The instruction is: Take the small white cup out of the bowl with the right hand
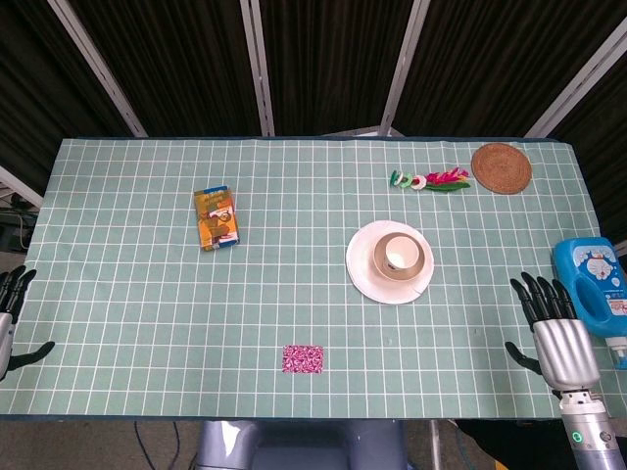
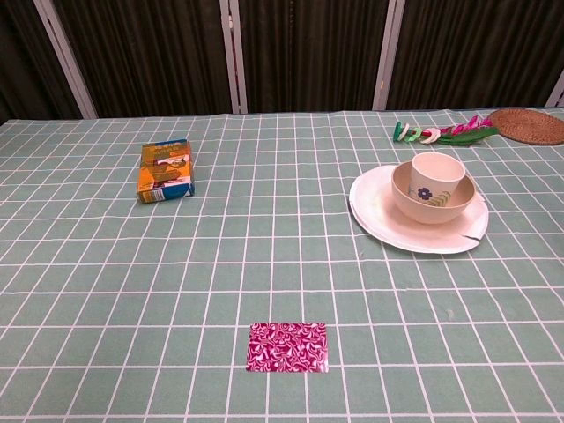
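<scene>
The small white cup stands upright inside a beige bowl, which rests on a white plate right of the table's middle. My right hand is held in the air near the table's right front corner, fingers spread, holding nothing, well to the right of the bowl. At the left front edge my left hand is only partly in the head view, fingers apart and empty. Neither hand shows in the chest view.
A blue bottle lies just right of my right hand. An orange box is at the left, a pink patterned card near the front. A woven coaster and colourful clips lie at the back right.
</scene>
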Robot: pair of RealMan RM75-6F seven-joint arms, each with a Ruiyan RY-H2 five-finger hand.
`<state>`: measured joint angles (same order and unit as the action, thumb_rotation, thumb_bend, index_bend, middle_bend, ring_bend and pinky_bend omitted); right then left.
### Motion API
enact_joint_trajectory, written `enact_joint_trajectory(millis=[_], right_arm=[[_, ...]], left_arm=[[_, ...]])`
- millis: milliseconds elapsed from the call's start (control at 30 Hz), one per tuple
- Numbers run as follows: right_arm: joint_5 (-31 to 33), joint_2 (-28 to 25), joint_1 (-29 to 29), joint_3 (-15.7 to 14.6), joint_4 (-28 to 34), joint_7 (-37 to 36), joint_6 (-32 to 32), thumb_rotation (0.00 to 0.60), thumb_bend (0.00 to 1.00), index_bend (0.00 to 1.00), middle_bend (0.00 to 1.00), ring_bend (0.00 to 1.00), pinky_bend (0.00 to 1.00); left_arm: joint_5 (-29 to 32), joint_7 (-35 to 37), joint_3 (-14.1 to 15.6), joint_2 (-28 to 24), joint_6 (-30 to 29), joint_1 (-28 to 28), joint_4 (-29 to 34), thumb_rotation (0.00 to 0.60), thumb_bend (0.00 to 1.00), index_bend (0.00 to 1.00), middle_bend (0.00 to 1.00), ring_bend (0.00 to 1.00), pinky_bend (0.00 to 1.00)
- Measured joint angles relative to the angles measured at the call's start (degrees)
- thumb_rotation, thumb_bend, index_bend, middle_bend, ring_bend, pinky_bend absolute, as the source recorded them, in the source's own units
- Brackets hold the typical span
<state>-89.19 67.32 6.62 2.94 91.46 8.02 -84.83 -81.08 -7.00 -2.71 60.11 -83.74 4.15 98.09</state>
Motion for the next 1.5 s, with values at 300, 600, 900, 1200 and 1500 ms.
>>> enact_joint_trajectory(millis=[300,600,900,1200,1500], right_arm=[[-0.04,0.00,0.07,-0.06,0.02,-0.15,0.18,0.600,0.11,0.00,0.00,0.00,0.00],[-1.34,1.51,1.80,0.55,0.56,0.26,0.97,0.600,0.11,0.02,0.00,0.00,0.00],[-1.35,7.14,8.00,3.53,1.96,4.64,6.55,0.600,0.13,0.32,0.03,0.00,0.00],[5.91,15.39,14.66,7.83,-1.70,9.17,14.10,0.600,0.16,0.45,0.13,0.00,0.00],[12.68,20.59,18.92,11.23,-8.07,11.00,17.62,0.600,0.18,0.47,0.15,0.00,0.00]], left_arm=[[-0.03,-0.01,-0.01,-0.02,-0.18,-0.08,0.08,0.600,0.00,0.00,0.00,0.00,0.00],[0.26,0.95,-0.28,-0.26,-0.16,-0.07,-0.11,0.600,0.00,0.00,0.00,0.00,0.00],[0.02,1.75,-0.25,-0.67,-0.44,-0.30,-0.07,0.600,0.00,0.00,0.00,0.00,0.00],[-0.14,2.09,-0.20,-0.71,-0.38,-0.27,-0.10,0.600,0.00,0.00,0.00,0.00,0.00],[0.23,3.05,-0.35,-0.96,0.01,-0.21,-0.38,0.600,0.00,0.00,0.00,0.00,0.00]])
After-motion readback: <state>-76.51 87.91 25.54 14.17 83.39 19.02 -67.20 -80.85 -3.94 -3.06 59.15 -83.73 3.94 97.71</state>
